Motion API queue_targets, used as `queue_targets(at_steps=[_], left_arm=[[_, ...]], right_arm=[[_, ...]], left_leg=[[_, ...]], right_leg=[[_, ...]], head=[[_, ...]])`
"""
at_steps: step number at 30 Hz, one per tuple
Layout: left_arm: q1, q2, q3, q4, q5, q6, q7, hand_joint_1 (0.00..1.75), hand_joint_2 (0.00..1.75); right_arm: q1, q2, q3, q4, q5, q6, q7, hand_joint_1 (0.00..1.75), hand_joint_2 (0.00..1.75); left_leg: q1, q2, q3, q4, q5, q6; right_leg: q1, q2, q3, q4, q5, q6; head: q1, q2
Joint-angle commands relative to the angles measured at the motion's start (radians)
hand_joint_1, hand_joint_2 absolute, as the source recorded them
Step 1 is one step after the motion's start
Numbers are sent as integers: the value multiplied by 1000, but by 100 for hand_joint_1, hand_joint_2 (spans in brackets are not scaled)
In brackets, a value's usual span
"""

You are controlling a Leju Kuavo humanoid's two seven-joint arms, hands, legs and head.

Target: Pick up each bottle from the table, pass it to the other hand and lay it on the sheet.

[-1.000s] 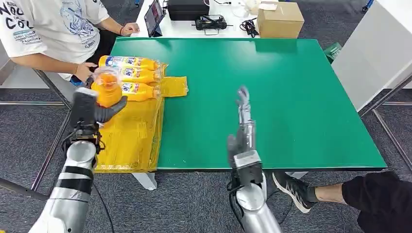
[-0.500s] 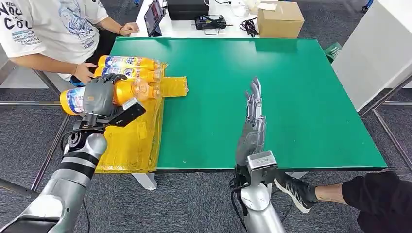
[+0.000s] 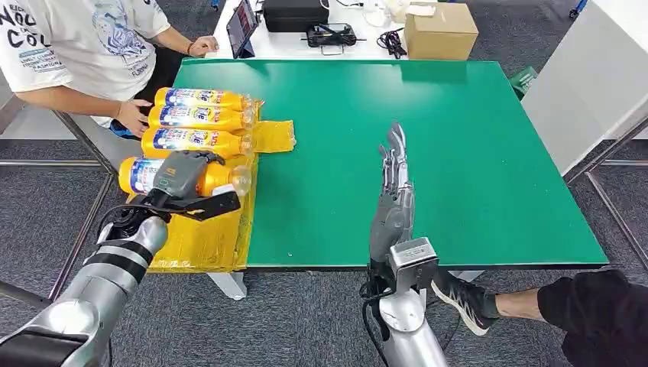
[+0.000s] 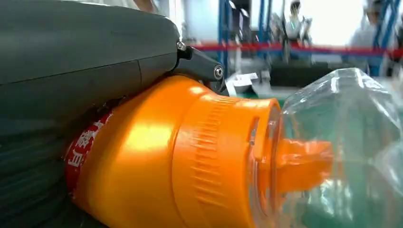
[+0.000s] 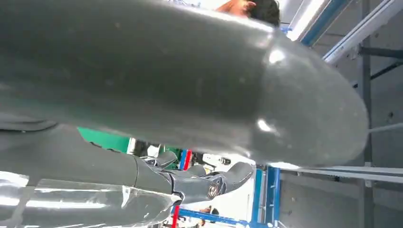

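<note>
Labels: blue-white band w/ red print on each bottle; text too small to read. Person's (image 3: 72,42) white shirt shows partial print "COL".

Left hand (image 3: 182,174): fingers wrapped over the fourth bottle (image 3: 137,174), grasping it. Bottle is held horizontal above the yellow sheet (image 3: 202,237) at table's (image 3: 458,153) left edge, cap toward table centre, just beside the row.

Right hand (image 3: 393,187): released, fingers straight and apart, pointing away from robot, above green table; holds nothing.

Count: 4 orange bottles total; 3 lying in a row (image 3: 200,119) on sheet, 1 in hand.
</note>
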State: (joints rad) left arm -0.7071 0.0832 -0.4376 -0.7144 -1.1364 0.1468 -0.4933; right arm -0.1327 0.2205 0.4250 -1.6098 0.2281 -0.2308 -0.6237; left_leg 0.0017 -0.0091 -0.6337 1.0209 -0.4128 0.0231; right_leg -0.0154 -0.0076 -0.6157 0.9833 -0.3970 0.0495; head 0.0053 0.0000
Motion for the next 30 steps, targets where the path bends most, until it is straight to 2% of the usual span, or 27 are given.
queue_targets(at_steps=[1,2,3,8,12,14,15,25,27,28,30], left_arm=[[-93,58,-156,164,59,-111,-25,175,175],[-95,59,-160,166,61,-117,-25,175,175],[-97,61,-164,170,65,-122,-25,175,175],[-94,65,-179,175,87,-143,-31,175,175],[-85,70,-203,173,105,-160,-34,175,175],[-79,70,-207,175,103,-159,-35,175,175],[-79,70,-207,175,103,-159,-35,175,175],[-79,69,-217,180,103,-166,-35,175,175],[-61,61,-214,184,124,-165,-37,175,175],[-51,58,-222,190,131,-172,-38,175,175],[-36,52,-226,197,147,-175,-42,175,175]], right_arm=[[-21,-5,-5,76,-19,2,2,0,0],[-22,-5,-5,76,-19,4,2,0,0],[-23,-4,-5,80,-20,3,2,0,0],[-25,-4,-3,88,-26,13,3,0,0],[-30,-2,0,103,-35,30,10,0,0],[-31,-2,2,106,-36,33,11,0,0],[-31,-2,2,106,-36,33,11,0,0],[-34,-2,2,115,-39,40,13,0,0],[-37,0,3,123,-40,44,14,0,0],[-41,1,5,131,-41,47,14,0,0],[-45,3,9,139,-41,50,15,0,0]], left_leg=[[1,2,4,0,-2,-1],[2,3,10,0,-5,-2],[1,2,5,0,-2,-1],[1,2,4,0,-2,-1],[2,2,8,1,-4,-2],[1,2,4,0,-2,-1],[1,3,7,0,-3,-2],[1,1,3,0,-1,-1],[2,3,8,1,-4,-2],[1,1,4,-1,-2,-1],[1,2,6,-1,-2,-1]], right_leg=[[1,2,4,-1,-1,-2],[2,3,10,-1,-3,-3],[1,2,5,0,-1,-2],[1,1,4,-1,-1,-2],[2,2,8,0,-3,-3],[1,2,4,-1,-1,-2],[2,2,7,-1,-2,-2],[1,1,3,-1,-1,-1],[2,3,8,0,-3,-3],[1,1,4,-1,-1,-2],[1,2,6,-1,-1,-2]], head=[[0,0],[0,0],[0,0],[0,0],[0,0],[0,0],[0,0],[0,0],[0,0],[0,0],[0,0]])
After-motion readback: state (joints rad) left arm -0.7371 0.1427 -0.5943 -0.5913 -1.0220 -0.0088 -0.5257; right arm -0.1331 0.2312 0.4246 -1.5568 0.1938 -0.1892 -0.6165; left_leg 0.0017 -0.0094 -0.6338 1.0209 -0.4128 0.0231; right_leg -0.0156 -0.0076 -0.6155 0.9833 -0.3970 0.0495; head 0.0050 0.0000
